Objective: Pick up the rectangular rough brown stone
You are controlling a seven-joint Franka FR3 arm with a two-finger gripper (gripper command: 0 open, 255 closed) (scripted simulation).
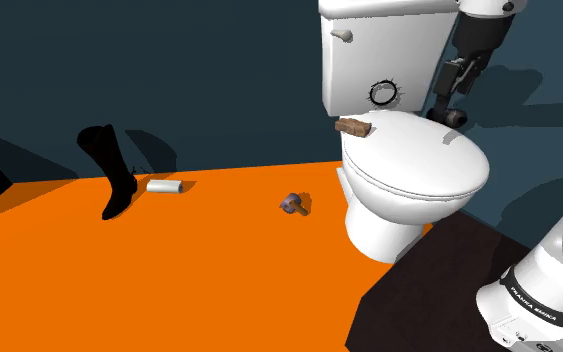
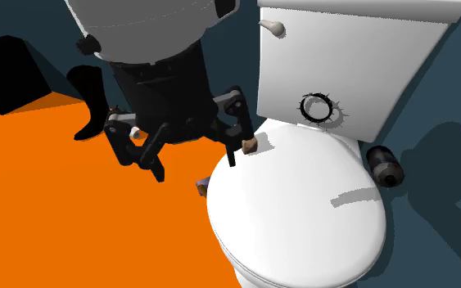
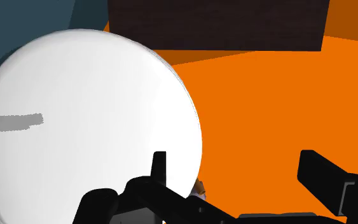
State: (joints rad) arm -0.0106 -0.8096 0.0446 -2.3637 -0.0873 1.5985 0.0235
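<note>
Stone at rear edge of toilet lid, just before tank

We see our white arm standing on its base at the shoulder view's lower right. Its far end enters again at that view's top edge, where the dark wrist slants down and a little to the left. Below it our black gripper points downward. In the wrist view its two fingers stand wide apart, clasping nothing. The second exterior view shows them spread as well.
</note>
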